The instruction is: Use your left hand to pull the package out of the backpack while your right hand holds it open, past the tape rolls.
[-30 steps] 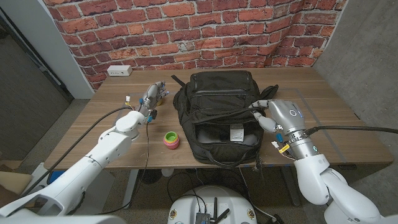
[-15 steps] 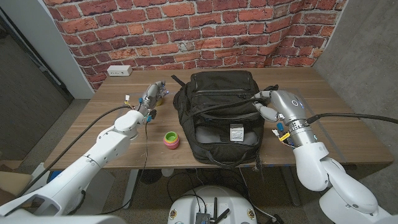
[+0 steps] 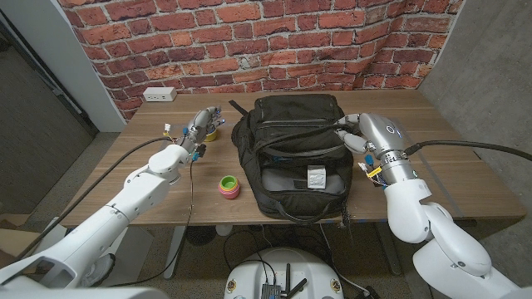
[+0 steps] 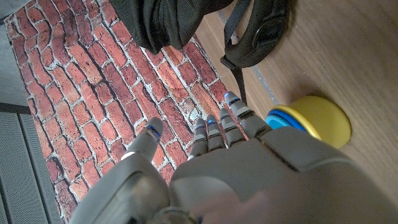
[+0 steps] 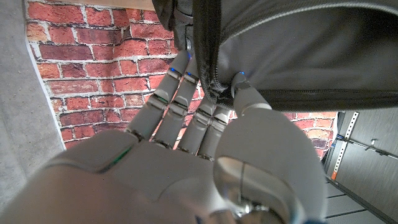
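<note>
The black backpack [image 3: 291, 124] lies mid-table with its main pocket gaping toward me. Inside the opening shows a grey package with a white label [image 3: 316, 177]. My right hand [image 3: 363, 134] pinches the backpack's zipper edge [image 5: 214, 81] at the pocket's right side and holds it lifted. My left hand [image 3: 199, 126] hovers left of the backpack with fingers extended, holding nothing, right beside a yellow and blue tape roll stack [image 3: 214, 130]. In the left wrist view that stack [image 4: 314, 118] lies just right of the fingers [image 4: 231, 102].
A second stack of tape rolls, pink, green and yellow [image 3: 229, 186], sits left of the backpack's opening. A white power strip [image 3: 159, 95] lies at the far left by the brick wall. A backpack strap [image 4: 258, 37] trails onto the wood.
My right hand has moved away from me and upward with the zipper edge, pulling the pocket wider. My left hand has stayed in about the same place by the yellow roll.
</note>
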Tool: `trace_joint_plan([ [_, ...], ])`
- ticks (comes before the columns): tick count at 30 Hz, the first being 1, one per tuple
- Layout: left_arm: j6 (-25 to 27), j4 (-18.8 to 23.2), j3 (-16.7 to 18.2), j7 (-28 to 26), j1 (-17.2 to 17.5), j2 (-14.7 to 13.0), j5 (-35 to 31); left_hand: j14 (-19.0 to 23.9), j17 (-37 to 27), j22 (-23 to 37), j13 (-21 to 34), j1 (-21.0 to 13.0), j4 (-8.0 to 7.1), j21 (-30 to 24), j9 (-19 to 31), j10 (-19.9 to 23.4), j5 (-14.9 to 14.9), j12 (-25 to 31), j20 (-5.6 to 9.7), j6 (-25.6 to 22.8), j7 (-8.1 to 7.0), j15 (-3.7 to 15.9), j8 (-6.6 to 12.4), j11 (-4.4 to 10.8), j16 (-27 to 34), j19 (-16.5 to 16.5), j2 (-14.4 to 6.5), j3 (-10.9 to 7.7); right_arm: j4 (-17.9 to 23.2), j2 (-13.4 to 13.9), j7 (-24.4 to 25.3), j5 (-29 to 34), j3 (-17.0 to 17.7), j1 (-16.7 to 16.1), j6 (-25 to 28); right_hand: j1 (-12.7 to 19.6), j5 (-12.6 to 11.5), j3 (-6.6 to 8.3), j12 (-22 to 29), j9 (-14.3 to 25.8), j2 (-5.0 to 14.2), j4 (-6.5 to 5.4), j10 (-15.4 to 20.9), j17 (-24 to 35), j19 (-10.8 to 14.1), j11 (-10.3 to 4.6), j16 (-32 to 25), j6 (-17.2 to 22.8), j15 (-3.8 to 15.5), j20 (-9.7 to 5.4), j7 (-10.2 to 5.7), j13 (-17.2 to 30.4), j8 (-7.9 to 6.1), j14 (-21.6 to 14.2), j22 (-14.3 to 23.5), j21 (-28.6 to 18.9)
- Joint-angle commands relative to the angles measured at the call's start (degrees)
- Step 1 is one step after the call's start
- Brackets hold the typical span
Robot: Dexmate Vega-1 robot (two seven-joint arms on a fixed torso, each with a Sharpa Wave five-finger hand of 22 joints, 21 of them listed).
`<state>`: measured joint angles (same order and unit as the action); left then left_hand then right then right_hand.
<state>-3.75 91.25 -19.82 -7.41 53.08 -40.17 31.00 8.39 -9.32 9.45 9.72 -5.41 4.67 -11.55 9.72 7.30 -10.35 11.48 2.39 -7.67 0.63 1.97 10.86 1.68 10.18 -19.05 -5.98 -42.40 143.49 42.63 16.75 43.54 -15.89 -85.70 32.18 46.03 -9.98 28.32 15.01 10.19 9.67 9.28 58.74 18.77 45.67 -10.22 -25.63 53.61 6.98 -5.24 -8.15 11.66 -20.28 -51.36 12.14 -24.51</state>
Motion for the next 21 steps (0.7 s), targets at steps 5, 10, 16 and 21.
trace_joint_plan([
  [5, -4.4, -1.6, 0.8, 2.5, 1.4, -1.4, -0.9, 1.5, -0.1, 0.3, 0.3, -1.3, 1.58, -0.3, 0.3, 1.5, 0.3, 0.4, 2.15, -1.7, -0.27, 0.28, 0.44, 0.19, 0.4, -1.3, -2.2, -0.08, 1.3, -1.0, -4.5, 0.6, -5.7, 7.1, 7.7, 0.9, -0.5, 0.45, -0.1, 0.5, -0.1, 0.11, 1.0, 0.4, 0.7, 0.12, -0.5, 0.9, 5.72, -7.04, 0.25, 0.3, -0.1, -0.8, 0.2, -0.4],
  [10, -5.3, -2.0, 1.1, 3.6, 1.9, -1.9, -0.6, 1.7, -0.1, 0.3, 0.3, -1.7, 2.07, -0.3, 0.3, 1.8, 0.3, 0.4, 2.18, -2.0, -0.34, 0.33, 0.43, 0.28, 0.4, -1.5, -2.2, -0.1, 1.7, -0.8, -5.1, 1.0, -6.8, 8.8, 10.0, 1.1, -0.5, 0.48, -0.1, 0.5, -0.13, 0.18, 1.1, 0.5, 0.8, 0.04, -0.5, 1.0, 5.73, -7.05, 0.28, 0.4, 0.0, -0.9, 0.2, -0.6],
  [16, -6.2, -2.1, 1.1, 5.1, 2.0, -2.6, -0.8, 2.0, -0.1, 0.3, 0.3, -2.1, 2.58, -0.3, 0.3, 2.0, 0.4, 0.3, 2.21, -2.3, -0.39, 0.4, 0.42, 0.24, 0.3, -1.7, -2.2, -0.14, 2.8, -0.5, -5.9, -0.1, -6.3, 9.9, 12.5, 1.2, -0.5, 0.54, -0.2, 0.5, -0.17, 0.24, 1.2, 0.5, 0.8, 0.06, -0.4, 1.0, 5.74, -7.05, 0.47, 0.4, 0.1, -0.9, 0.2, -0.8],
  [21, -6.7, -2.0, 0.9, 6.2, 2.1, -3.2, -1.0, 2.4, -0.1, 0.3, 0.3, -2.8, 3.42, -0.2, 0.3, 2.6, 0.4, 0.4, 2.2, -3.2, -0.65, 0.6, 0.53, 0.38, 0.3, -2.1, -2.2, -0.21, 3.0, 0.2, -5.8, -0.6, -6.3, 11.0, 13.8, 1.3, -0.6, 0.56, -0.2, 0.5, -0.19, 0.28, 1.3, 0.6, 0.8, 0.15, -0.4, 1.1, 5.73, -7.07, 0.46, 0.5, 0.19, -1.1, 0.2, -0.9],
])
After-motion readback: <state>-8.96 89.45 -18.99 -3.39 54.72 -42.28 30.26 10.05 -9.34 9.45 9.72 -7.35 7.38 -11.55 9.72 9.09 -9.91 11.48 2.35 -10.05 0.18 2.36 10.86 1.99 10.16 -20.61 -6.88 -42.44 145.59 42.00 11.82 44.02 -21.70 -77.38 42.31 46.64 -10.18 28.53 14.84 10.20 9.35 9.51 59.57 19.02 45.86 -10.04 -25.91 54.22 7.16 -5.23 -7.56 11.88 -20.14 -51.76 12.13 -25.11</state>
